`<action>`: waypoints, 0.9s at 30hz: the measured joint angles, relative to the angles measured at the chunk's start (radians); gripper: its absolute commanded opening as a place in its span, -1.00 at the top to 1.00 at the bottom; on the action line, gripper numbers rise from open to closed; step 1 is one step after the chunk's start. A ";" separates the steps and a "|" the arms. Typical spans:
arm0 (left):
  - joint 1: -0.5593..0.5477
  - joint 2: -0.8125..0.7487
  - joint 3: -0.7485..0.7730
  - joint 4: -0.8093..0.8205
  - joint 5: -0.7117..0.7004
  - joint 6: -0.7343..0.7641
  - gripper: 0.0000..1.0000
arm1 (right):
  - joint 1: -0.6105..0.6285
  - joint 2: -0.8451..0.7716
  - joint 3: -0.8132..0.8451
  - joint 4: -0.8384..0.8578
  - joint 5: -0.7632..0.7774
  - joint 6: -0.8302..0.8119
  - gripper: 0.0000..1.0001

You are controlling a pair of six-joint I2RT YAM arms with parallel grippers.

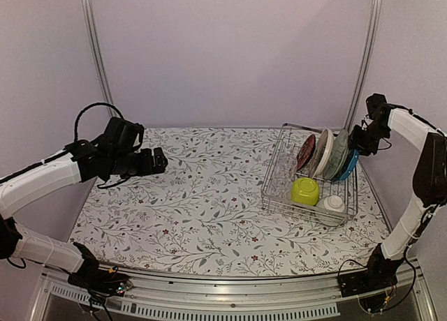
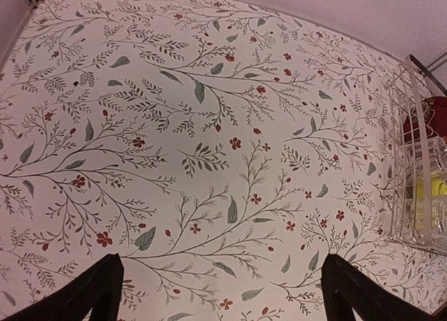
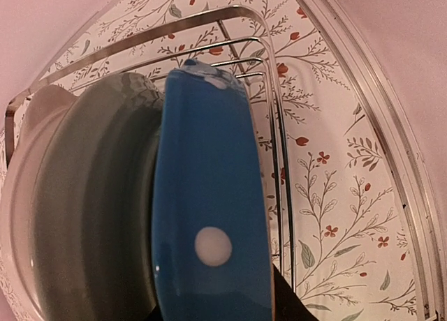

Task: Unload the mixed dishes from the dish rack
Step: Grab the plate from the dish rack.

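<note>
- Top external view: the dish rack (image 1: 297,211) is seen at the right of the floral worktop (image 1: 195,209). Every dish in view sits inside it, so the unloading is judged barely begun.
- Four plates are stood upright in its prongs: a red floral plate (image 1: 305,152), a pale plate (image 1: 322,152), a grey-green plate (image 1: 336,153) and a blue dotted plate (image 1: 349,169). A lime-green bowl (image 1: 305,190) and a small whitish bowl (image 1: 334,204) are set in front.
- The left claw (image 1: 160,160) is held wide open above the worktop, with nothing gripped.
- The right claw (image 1: 359,141) is placed at the blue dotted plate's rim; whether it is closed on it cannot be told.
- No brand, label or writing can be read.
</note>
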 measured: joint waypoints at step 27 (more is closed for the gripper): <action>0.007 0.000 0.000 0.013 0.013 0.000 -0.99 | -0.002 0.046 0.082 -0.079 0.012 -0.056 1.00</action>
